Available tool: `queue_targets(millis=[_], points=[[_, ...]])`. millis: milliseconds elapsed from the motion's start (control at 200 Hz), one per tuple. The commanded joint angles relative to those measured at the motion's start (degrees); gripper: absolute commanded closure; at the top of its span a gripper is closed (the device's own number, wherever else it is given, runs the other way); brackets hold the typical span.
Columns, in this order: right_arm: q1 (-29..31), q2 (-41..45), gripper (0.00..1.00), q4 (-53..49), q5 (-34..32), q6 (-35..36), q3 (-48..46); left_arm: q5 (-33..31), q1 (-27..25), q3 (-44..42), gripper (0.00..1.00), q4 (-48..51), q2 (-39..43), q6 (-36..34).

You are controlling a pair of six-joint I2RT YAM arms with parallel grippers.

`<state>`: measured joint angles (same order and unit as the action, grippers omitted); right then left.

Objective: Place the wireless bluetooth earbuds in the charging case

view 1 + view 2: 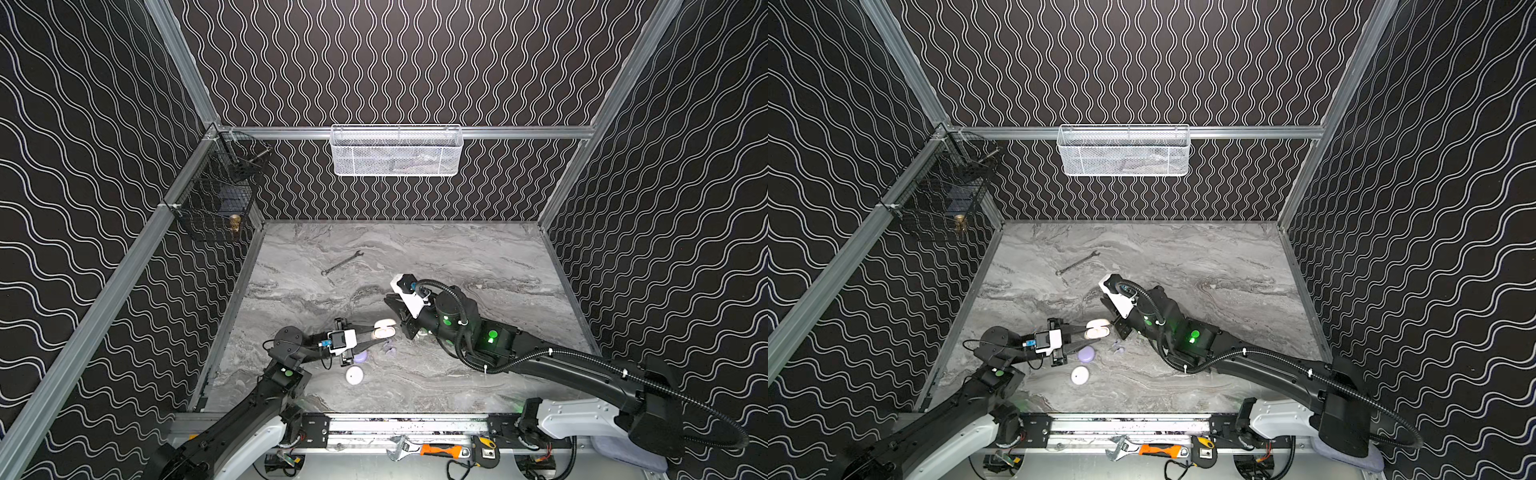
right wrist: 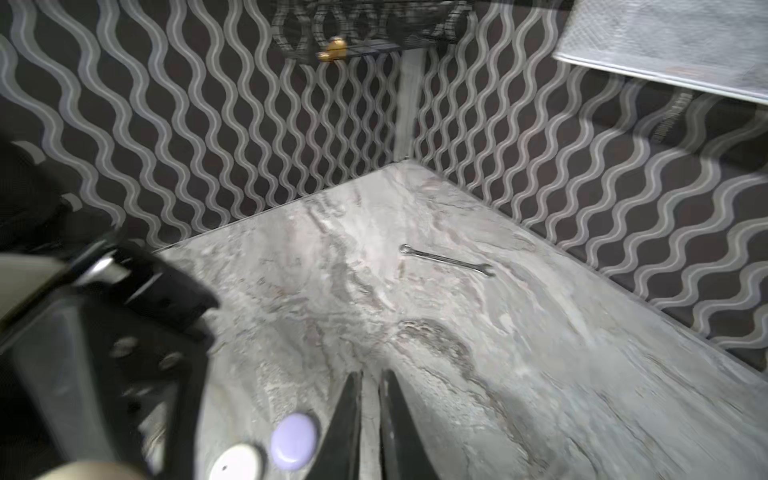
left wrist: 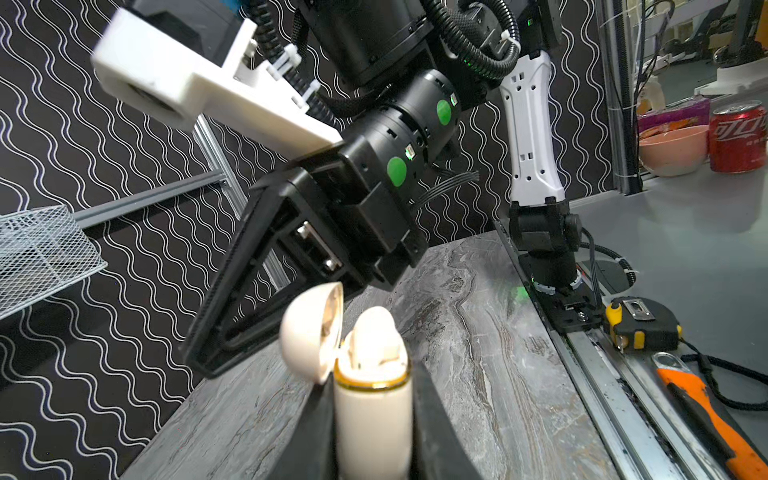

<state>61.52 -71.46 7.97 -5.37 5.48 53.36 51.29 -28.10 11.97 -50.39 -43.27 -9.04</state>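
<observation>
My left gripper (image 1: 380, 334) (image 3: 372, 386) is shut on a cream charging case (image 1: 383, 328) (image 3: 372, 419), held upright off the table with its lid (image 3: 309, 332) hinged open. A cream earbud (image 3: 372, 332) stands in the case mouth. Two lilac earbuds (image 1: 390, 347) (image 1: 1117, 347) lie on the marble table just below the case in both top views. My right gripper (image 1: 387, 296) (image 2: 371, 374) hovers just beyond the case, shut, with nothing between its fingers. Its black finger (image 3: 232, 291) slants down beside the open lid.
A closed lilac case (image 1: 360, 355) (image 2: 294, 440) and a round white case (image 1: 354, 375) (image 2: 237, 463) lie near my left gripper. A wrench (image 1: 341, 262) lies farther back. A white mesh basket (image 1: 395, 151) and a black wire basket (image 1: 220, 187) hang on the walls. A tape measure (image 3: 642, 328) sits at the front rail.
</observation>
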Motion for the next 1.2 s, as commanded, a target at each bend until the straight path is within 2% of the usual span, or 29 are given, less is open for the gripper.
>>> queue_targets(millis=[0, 185, 345, 425, 475, 626, 696, 786, 876, 1106, 1196], points=[[0.1, 0.6, 0.87, -0.8, 7.2, 1.7, 0.4, -1.7, 0.0, -0.1, 1.00, -0.1, 0.2, -0.2], [0.7, 4.2, 0.87, 1.2, 11.8, 2.0, -2.3, -3.8, 0.0, 0.2, 1.00, 0.8, -1.3, -0.1], [0.6, 6.6, 0.85, 4.1, 10.3, 2.3, -5.4, -4.4, 0.0, 0.8, 1.00, 2.6, -1.1, -0.6], [0.6, 6.9, 0.85, 4.5, 8.2, 2.0, -5.8, -7.0, 0.0, 0.2, 1.00, 1.3, -1.3, 1.0], [0.6, 7.1, 0.85, 5.5, 5.1, 1.3, -6.2, -11.5, 0.0, 0.7, 1.00, 1.4, -2.0, 3.3], [0.4, 8.9, 0.81, 9.8, -9.0, -2.0, -8.5, -31.3, 0.5, 4.4, 1.00, 7.7, -6.4, 14.3], [0.3, 9.7, 0.80, 11.2, -15.2, -3.3, -9.4, -35.7, 2.6, 6.3, 1.00, 9.8, -10.2, 19.7], [-0.2, 10.4, 0.77, 12.5, -20.9, -6.5, -10.2, -36.0, 7.1, 10.2, 1.00, 15.8, -16.0, 27.6], [-0.7, 10.2, 0.76, 10.8, -24.8, -11.9, -10.0, -31.0, 9.4, 12.3, 1.00, 16.9, -22.8, 31.2], [-0.9, 8.7, 0.73, 5.7, -24.3, -23.0, -11.9, -23.8, 9.4, 12.2, 1.00, 5.6, -41.6, 40.3], [-0.9, 7.7, 0.70, 3.8, -22.7, -26.6, -13.2, -23.3, 9.4, 13.1, 1.00, 3.8, -47.1, 42.2]])
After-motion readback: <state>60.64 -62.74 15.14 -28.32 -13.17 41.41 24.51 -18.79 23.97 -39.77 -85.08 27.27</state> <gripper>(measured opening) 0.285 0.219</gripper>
